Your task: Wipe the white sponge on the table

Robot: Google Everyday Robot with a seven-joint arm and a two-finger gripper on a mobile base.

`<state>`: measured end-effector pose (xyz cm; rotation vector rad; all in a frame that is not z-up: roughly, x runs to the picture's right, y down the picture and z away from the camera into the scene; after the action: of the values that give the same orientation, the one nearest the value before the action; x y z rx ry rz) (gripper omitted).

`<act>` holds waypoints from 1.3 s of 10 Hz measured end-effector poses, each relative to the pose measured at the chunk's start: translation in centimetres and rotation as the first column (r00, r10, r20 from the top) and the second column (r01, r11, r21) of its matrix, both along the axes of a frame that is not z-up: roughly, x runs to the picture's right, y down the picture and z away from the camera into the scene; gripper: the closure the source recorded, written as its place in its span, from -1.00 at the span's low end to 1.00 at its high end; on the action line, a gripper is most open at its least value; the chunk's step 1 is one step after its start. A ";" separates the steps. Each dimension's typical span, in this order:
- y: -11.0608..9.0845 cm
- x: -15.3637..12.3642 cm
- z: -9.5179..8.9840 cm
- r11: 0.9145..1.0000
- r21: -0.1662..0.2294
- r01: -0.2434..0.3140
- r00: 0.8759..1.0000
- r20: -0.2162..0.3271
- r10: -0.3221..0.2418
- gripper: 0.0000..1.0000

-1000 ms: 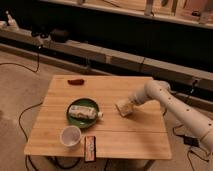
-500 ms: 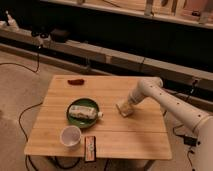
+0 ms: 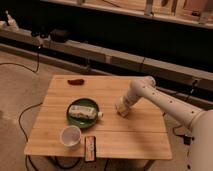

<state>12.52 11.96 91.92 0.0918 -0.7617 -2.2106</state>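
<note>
The light-wood table [image 3: 145, 132] stands in the middle of the camera view. My gripper [image 3: 121, 108] is down at the table top, right of centre, at the end of my white arm [image 3: 165, 102] that reaches in from the right. A small off-white pad, the white sponge [image 3: 120, 112], shows at the gripper's tip against the table. The gripper hides most of it.
A green plate [image 3: 75, 120] holding a white oblong bottle [image 3: 83, 112] lies left of the gripper. A round white cup [image 3: 70, 136] and a small dark box [image 3: 90, 148] are near the front edge. A dark red item [image 3: 76, 81] lies near the back edge, left of centre. A dark shelf unit [image 3: 125, 35] runs behind.
My arm has folded, its elbow rising and shifting left. The gripper has slid slightly left over the table, staying down at the sponge.
</note>
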 end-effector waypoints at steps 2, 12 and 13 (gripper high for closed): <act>-0.2 -0.8 -0.3 1.000 0.005 0.002 1.000 0.013 -0.003 0.75; 2.1 5.1 -2.7 0.999 -0.042 0.022 1.000 -0.003 -0.023 1.00; 2.3 6.1 -2.9 0.999 -0.048 0.025 1.000 -0.015 -0.026 1.00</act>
<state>18.65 14.26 89.05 0.0418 -0.8106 -2.2131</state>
